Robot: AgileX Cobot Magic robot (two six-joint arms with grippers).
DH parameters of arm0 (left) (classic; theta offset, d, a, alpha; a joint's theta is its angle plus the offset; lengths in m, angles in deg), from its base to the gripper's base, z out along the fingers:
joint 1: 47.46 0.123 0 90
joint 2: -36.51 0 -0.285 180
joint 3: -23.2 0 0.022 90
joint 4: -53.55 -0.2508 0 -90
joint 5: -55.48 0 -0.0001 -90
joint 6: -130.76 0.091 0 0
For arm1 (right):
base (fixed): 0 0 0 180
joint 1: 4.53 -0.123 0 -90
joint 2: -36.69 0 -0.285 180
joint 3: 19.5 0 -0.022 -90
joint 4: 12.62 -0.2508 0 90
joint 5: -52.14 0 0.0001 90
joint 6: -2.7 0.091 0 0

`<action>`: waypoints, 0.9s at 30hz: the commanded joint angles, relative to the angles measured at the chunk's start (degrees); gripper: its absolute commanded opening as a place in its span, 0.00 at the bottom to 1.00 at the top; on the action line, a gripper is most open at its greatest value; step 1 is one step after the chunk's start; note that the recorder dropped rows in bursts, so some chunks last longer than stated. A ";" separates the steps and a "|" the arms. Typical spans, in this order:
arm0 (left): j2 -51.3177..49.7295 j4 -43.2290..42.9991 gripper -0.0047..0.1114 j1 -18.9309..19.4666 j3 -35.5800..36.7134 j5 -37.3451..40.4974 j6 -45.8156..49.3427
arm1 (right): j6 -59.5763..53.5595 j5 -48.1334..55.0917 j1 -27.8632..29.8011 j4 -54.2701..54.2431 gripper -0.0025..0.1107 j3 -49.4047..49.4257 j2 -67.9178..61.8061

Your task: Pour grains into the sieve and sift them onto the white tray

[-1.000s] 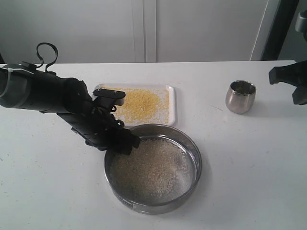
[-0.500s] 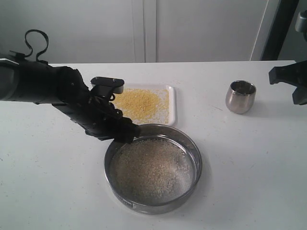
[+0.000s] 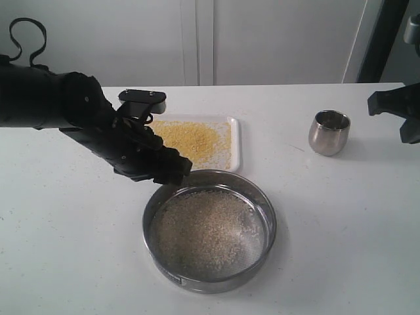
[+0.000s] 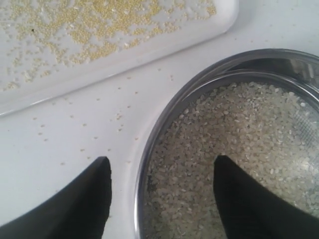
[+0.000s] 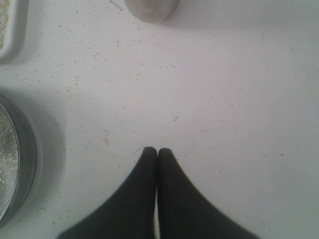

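The sieve point(image 3: 264, 209) rests on the table just in front of the white tray point(image 3: 235, 141). Whitish grains point(image 3: 207, 233) cover its mesh, and golden-yellow grains point(image 3: 193, 138) lie spread on the tray. My left gripper point(image 3: 172, 176) hovers open over the sieve's back-left rim. In the left wrist view one finger of this gripper point(image 4: 162, 161) is over the table and the other over the grains, with the sieve's rim point(image 4: 149, 144) between them untouched. My right gripper point(image 5: 157, 150) is shut on nothing, above bare table at the far right point(image 3: 394, 105).
A small steel cup point(image 3: 329, 132) stands upright at the back right, also seen in the right wrist view point(image 5: 151, 10). Stray grains dot the table point(image 4: 99, 134) between tray and sieve. The sieve's edge point(image 5: 27, 149) shows in the right wrist view.
My left arm has drawn up, away from the sieve's rim, jaws still open. The sieve, tray and right arm have stayed where they were.
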 commanded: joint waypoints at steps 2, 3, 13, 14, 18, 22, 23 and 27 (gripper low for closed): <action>1.39 -0.09 0.54 -0.28 -0.06 1.17 0.00 | -0.14 -0.22 0.07 0.00 0.02 0.22 0.47; 1.60 -0.35 0.53 -0.28 -0.06 1.17 0.00 | -0.14 -0.22 0.07 0.00 0.02 0.22 0.47; 3.41 -3.28 0.30 -0.28 -0.06 3.04 0.00 | 1.83 -0.22 0.07 0.00 0.02 0.22 0.47; 3.68 -3.66 0.24 -0.28 -0.06 3.16 0.00 | 1.83 -0.22 0.07 0.00 0.02 0.22 0.47; 4.70 -6.07 0.04 -0.28 -0.06 4.98 0.00 | 1.83 -0.22 0.07 0.00 0.02 0.22 0.47; 5.23 -5.87 0.04 1.40 -0.06 7.68 -0.39 | 1.83 -0.22 0.07 0.00 0.02 0.22 0.47; 5.23 -5.87 0.04 1.96 -0.06 8.32 -0.50 | 1.83 -0.22 0.07 0.00 0.02 0.22 0.47; 5.23 -5.63 0.04 8.21 -0.06 12.04 -1.70 | 1.83 -0.22 0.07 0.00 0.02 0.22 0.47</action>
